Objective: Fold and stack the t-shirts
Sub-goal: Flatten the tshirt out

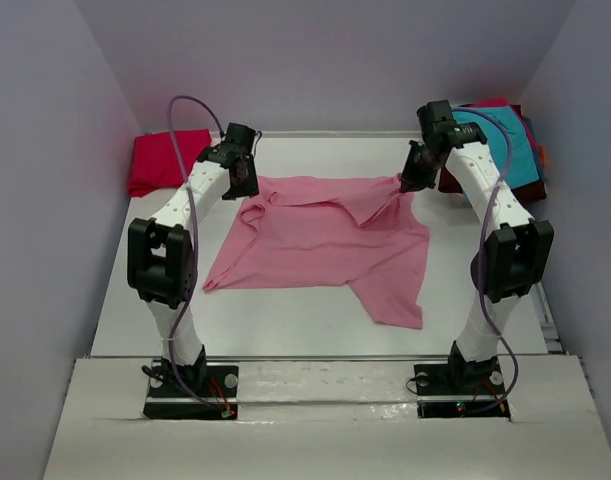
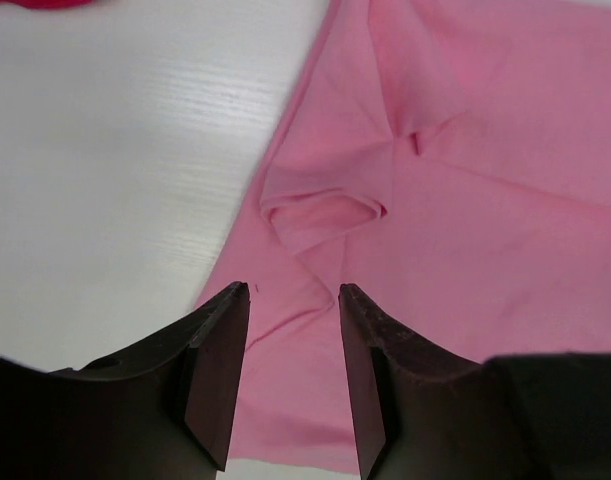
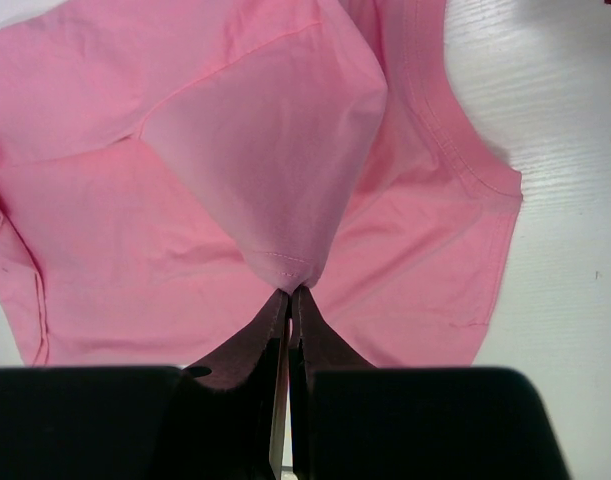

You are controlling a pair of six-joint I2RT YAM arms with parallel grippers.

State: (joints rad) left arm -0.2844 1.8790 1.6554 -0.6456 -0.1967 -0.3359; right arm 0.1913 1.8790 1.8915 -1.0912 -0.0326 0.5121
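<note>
Tension matters most in this step, which we judge to be spreading the light pink cotton t-shirt [image 1: 325, 245] flat before any fold. Our right end effector [image 3: 290, 295] is pinched fully closed on a stitched edge at the shirt's far right corner, lifting it into a small peak. Our left end effector [image 2: 293, 290] hovers just over the rumpled far left corner, jaws parted with nothing between them. We should lower it onto that edge, close, then draw both corners evenly apart. The shirt lies mid white bench [image 1: 315, 335], creased along its far side, one flap trailing toward the bases. A crimson red folded tee [image 1: 160, 160] sits far left; a teal tee [image 1: 505, 150] and a maroon tee [image 1: 533, 188] sit far right.
</note>
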